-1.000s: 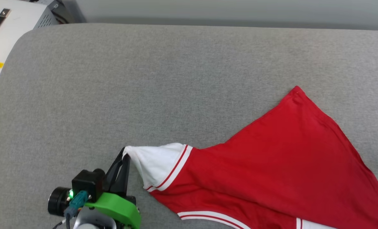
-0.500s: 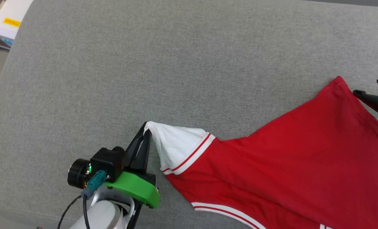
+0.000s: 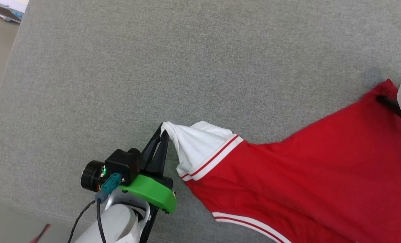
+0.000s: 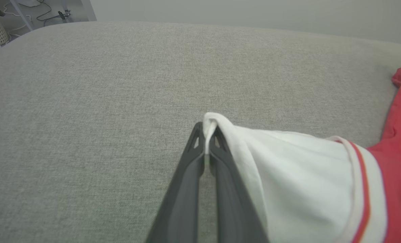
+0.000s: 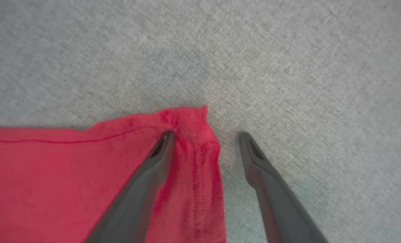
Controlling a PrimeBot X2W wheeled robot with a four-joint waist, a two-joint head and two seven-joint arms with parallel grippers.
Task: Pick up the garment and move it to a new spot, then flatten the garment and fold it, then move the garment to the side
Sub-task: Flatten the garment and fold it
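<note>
Left hand: closed, pinching the outer edge of the white sleeve at my fingertips; only a thin fold of cloth sits in the grip.
Right hand: spread wide, holding nothing; one finger lies on red cloth, the other over bare worktop, with the hem corner between them.
The garment: lies on the grey fabric-covered worktop, running from my left fingertips across to my right hand, the red body creased and not yet flat.
Containers: nothing here acts as one; the garment lies in nothing, loose on the worktop.
Risk, left grip: I judge the pinch shallow, so a hard pull away from my right hand could draw the sleeve edge out.
Risk, right grasp: the corner is bunched just ahead of my finger; closing may catch one layer only, or push the cloth aside and close on nothing.
Risk, spreading: sleeve and hem corner are uneven holds, so tension between my hands may twist the body rather than flatten it.
Risk, edge: the worktop's near edge lies just behind my left hand; slack cloth could slide over it.
</note>
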